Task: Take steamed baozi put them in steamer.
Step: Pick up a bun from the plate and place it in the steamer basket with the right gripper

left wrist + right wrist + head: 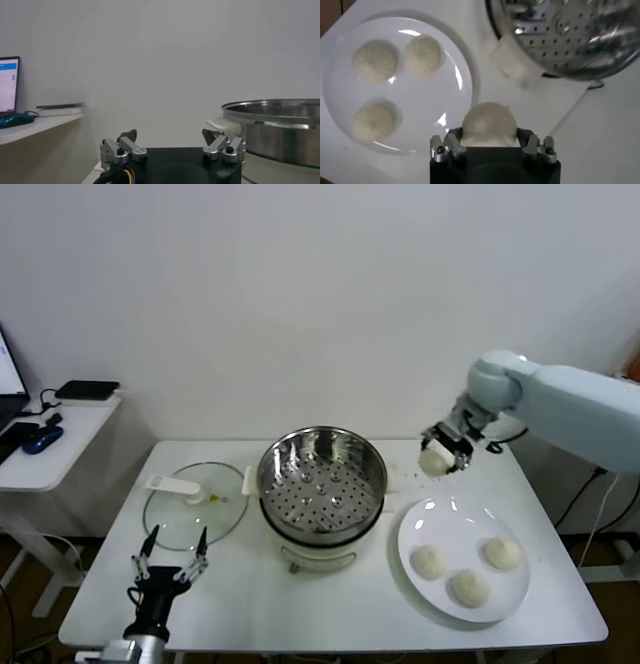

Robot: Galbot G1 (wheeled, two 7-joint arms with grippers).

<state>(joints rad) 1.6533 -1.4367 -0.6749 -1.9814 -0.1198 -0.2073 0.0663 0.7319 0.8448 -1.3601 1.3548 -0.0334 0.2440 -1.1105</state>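
Held baozi (488, 124): clamped between the right gripper (444, 452) jaws, in the air between plate (425, 519) and steamer (322, 474).
Feel: likely light, soft, easily dented; smooth skin may slip or stick.
Hold: across the round sides, gently.
Other baozi: three on the plate (430, 561).
Steamer: tray bare, lid (195, 502) off beside it on the table (300, 604).
Left gripper (170, 565): jaws apart, idle near the lid.

Robot body: pale arm shells, black wrist blocks, bare metal fittings.
Right arm (570, 409) has a smooth pale blue-grey shell with a rounded joint. Behind silver, black-screwed fingers (122, 149), the left gripper (168, 566) has a black housing with coloured wires at its base.
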